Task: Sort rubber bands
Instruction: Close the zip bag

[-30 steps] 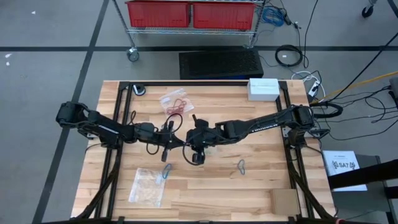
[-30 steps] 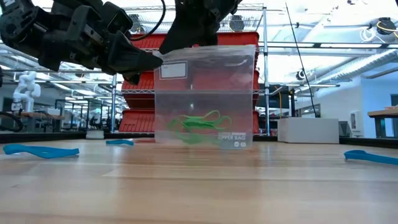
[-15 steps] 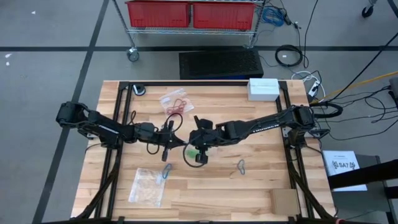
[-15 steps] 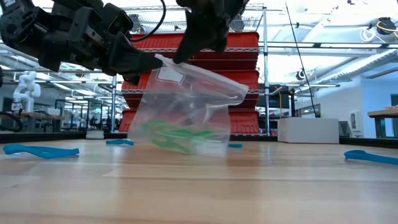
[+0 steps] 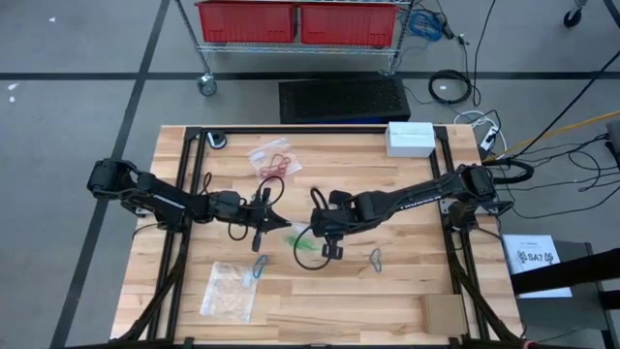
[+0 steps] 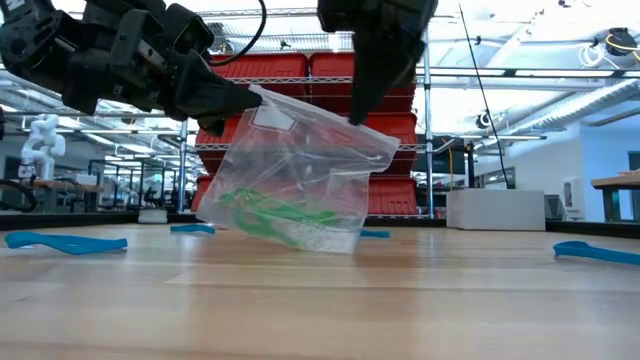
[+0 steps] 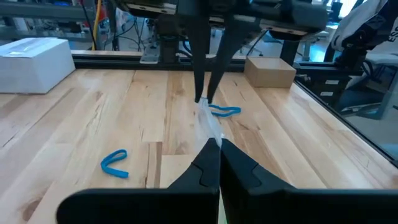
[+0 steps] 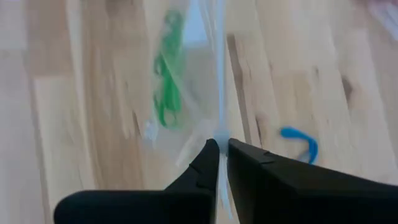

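From above I see my left gripper (image 5: 274, 223) and right gripper (image 5: 323, 236) near the table's (image 5: 417, 281) middle, a clear bag (image 5: 303, 238) stretched between them.

At table level the bag (image 6: 300, 180) hangs tilted, my left gripper pinching a top corner and my right the top edge, green rubber bands (image 6: 265, 212) lying inside.

Both wrist views show fingers pressed together on plastic; a blue band (image 7: 114, 163) lies loose on the wood.

Three clear bags on the table, several loose blue bands.
Bags (image 5: 303, 242), (image 5: 272, 155), (image 5: 229, 290); blue bands (image 5: 375, 258), (image 5: 260, 266); one white box (image 5: 411, 137); one cardboard box (image 5: 442, 313).
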`<state>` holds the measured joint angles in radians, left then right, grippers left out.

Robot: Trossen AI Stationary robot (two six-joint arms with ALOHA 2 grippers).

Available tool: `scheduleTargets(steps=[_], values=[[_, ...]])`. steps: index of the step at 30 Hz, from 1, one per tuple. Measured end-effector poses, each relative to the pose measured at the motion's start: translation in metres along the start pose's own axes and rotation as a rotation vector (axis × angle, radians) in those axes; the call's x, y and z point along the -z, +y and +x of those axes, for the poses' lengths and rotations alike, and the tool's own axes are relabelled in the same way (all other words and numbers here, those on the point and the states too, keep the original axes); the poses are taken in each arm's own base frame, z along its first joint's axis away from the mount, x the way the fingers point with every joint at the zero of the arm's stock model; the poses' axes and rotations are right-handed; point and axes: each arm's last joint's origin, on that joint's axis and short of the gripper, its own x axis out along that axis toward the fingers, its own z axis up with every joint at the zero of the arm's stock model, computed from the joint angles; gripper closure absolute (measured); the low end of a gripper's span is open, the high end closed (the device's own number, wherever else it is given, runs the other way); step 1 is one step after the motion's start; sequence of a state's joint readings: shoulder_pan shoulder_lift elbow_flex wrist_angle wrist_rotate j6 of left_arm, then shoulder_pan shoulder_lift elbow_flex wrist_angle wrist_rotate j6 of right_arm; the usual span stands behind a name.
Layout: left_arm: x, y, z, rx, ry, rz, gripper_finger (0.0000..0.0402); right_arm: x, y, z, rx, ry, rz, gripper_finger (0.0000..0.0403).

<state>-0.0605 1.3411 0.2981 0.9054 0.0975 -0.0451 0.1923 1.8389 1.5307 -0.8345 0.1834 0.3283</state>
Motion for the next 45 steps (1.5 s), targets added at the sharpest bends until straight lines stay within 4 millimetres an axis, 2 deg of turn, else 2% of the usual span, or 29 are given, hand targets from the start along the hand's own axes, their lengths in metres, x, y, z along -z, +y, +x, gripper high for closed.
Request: scheduleTargets(steps=[15, 19, 22, 28, 33, 36, 39, 45], values=[[0.000, 0.000, 0.000, 0.000, 0.000, 0.000, 0.0400, 0.021, -0.004, -0.003, 0.081, 0.203, 0.041, 0.0396], [0.000, 0.000, 0.000, 0.001, 0.004, 0.000, 0.0400, 0.026, 0.000, -0.005, 0.091, 0.229, 0.037, 0.0387], [0.000, 0.000, 0.000, 0.001, 0.005, 0.000, 0.0400, 0.028, 0.004, -0.010, 0.098, 0.216, 0.033, 0.0363], [0.001, 0.000, 0.000, 0.000, 0.009, -0.001, 0.0400, 0.028, 0.003, -0.037, 0.119, 0.121, 0.060, 0.0289], [0.001, 0.000, 0.000, 0.001, 0.009, -0.001, 0.0400, 0.020, 0.002, -0.055, 0.070, -0.012, 0.086, 0.0230], [0.001, 0.000, 0.000, 0.001, 0.009, -0.001, 0.0400, 0.010, 0.005, -0.054, 0.052, -0.103, 0.008, 0.0207], [0.001, 0.000, 0.000, 0.001, 0.009, -0.001, 0.0400, 0.004, 0.005, -0.045, 0.052, -0.129, -0.051, 0.0201], [0.001, 0.000, 0.000, 0.001, 0.013, -0.001, 0.0400, 0.008, -0.004, -0.030, 0.105, -0.016, -0.075, 0.0230]])
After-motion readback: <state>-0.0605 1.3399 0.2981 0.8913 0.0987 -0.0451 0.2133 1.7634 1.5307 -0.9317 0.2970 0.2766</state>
